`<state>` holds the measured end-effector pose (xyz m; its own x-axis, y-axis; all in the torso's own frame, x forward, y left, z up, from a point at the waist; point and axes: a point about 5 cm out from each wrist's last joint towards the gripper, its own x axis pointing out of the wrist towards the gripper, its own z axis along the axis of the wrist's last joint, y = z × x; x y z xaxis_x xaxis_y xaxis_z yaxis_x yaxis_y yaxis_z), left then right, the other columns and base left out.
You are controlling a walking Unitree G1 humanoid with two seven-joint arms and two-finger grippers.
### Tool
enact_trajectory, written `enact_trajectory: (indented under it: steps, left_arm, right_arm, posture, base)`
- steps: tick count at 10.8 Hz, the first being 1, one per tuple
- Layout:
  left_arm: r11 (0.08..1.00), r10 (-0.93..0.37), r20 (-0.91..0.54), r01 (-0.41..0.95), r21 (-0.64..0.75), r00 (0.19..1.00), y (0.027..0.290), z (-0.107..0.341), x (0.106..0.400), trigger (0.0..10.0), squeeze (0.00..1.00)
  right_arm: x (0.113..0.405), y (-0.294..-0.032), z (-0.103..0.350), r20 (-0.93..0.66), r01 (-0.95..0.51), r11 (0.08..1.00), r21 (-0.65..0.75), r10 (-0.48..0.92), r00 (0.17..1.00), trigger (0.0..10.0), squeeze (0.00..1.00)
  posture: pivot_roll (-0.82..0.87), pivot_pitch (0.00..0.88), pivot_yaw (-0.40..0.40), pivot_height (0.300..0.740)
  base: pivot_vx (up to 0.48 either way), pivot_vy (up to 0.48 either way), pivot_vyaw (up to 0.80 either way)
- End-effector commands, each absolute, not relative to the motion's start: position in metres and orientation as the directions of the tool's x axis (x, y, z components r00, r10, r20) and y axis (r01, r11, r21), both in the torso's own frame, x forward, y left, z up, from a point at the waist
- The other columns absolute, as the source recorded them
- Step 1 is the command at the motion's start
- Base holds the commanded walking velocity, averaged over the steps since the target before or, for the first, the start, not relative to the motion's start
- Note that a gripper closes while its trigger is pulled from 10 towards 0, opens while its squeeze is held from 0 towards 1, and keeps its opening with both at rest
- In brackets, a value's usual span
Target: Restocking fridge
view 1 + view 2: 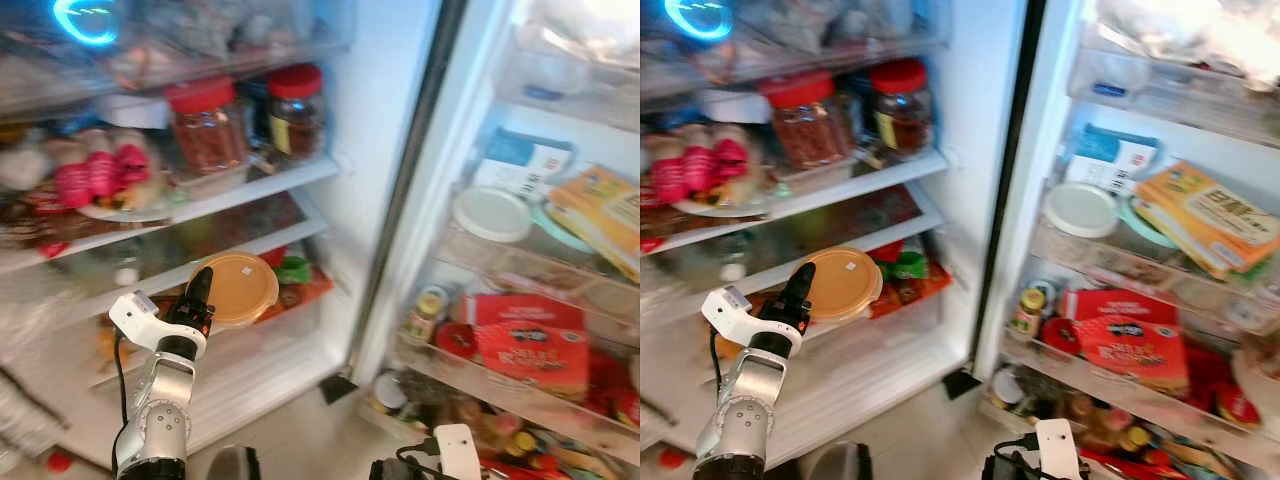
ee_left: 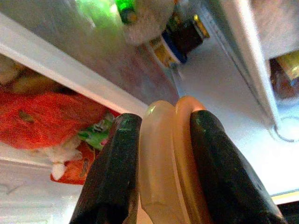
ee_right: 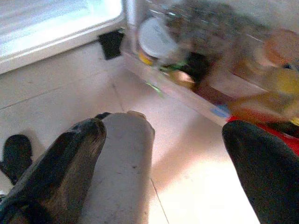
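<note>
The fridge stands open before me. My left gripper (image 1: 201, 287) is raised in front of the lower shelf (image 1: 270, 240) and is shut on a round orange lidded container (image 1: 240, 288). In the left wrist view the two black fingers (image 2: 114, 172) clamp the container's rim (image 2: 163, 154) on both sides, near the shelf edge. My right gripper (image 3: 163, 154) hangs low over the tiled floor by the fridge door, open, with nothing between its fingers.
Two red-lidded jars (image 1: 205, 125) stand on the upper shelf beside wrapped food on a plate (image 1: 100, 180). Red and green packs (image 1: 292, 272) lie behind the container. The door racks hold a red box (image 1: 530, 340), a white lid (image 1: 492, 213) and yellow packets (image 1: 605, 210).
</note>
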<state>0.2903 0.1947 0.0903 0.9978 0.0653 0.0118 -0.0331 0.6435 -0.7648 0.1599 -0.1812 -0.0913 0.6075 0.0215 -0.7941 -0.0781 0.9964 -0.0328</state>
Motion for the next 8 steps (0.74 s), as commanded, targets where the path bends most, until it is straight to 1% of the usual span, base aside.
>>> enact_trajectory:
  steps: [1, 3, 7, 8]
  left_arm:
    - [0.64, 0.063, 0.014, -0.029, -0.768, 0.998, 0.1925, 0.091, 0.292, 10.0, 0.0]
    - [0.638, 0.063, 0.015, -0.029, -0.769, 0.998, 0.1923, 0.0916, 0.2925, 10.0, 0.0]
    - [0.637, 0.065, 0.021, -0.025, -0.771, 0.998, 0.1918, 0.0929, 0.2942, 10.0, 0.0]
    - [0.637, 0.063, 0.021, -0.024, -0.771, 0.998, 0.1916, 0.0928, 0.2944, 10.0, 0.0]
  right_arm:
    - [0.1261, -0.1722, -0.1063, -0.872, -0.112, 0.994, 0.0, 0.055, 0.486, 10.0, 0.0]
    - [0.1258, -0.1721, -0.1064, -0.873, -0.103, 0.995, 0.002, 0.053, 0.485, 10.0, 0.0]
    - [0.1259, -0.1718, -0.1064, -0.873, -0.107, 0.994, 0.004, 0.055, 0.485, 10.0, 0.0]
    - [0.126, -0.1717, -0.1064, -0.872, -0.111, 0.994, 0.001, 0.055, 0.486, 10.0, 0.0]
  posture:
    - [-0.17, 0.07, -0.009, 0.631]
    - [-0.17, 0.069, -0.009, 0.631]
    - [-0.17, 0.07, -0.009, 0.631]
    - [-0.17, 0.066, -0.007, 0.631]
  base:
    - [0.0, 0.0, 0.64]
    - [0.0, 0.0, 0.58]
    - [0.0, 0.0, 0.0]
    - [0.0, 0.0, 0.52]
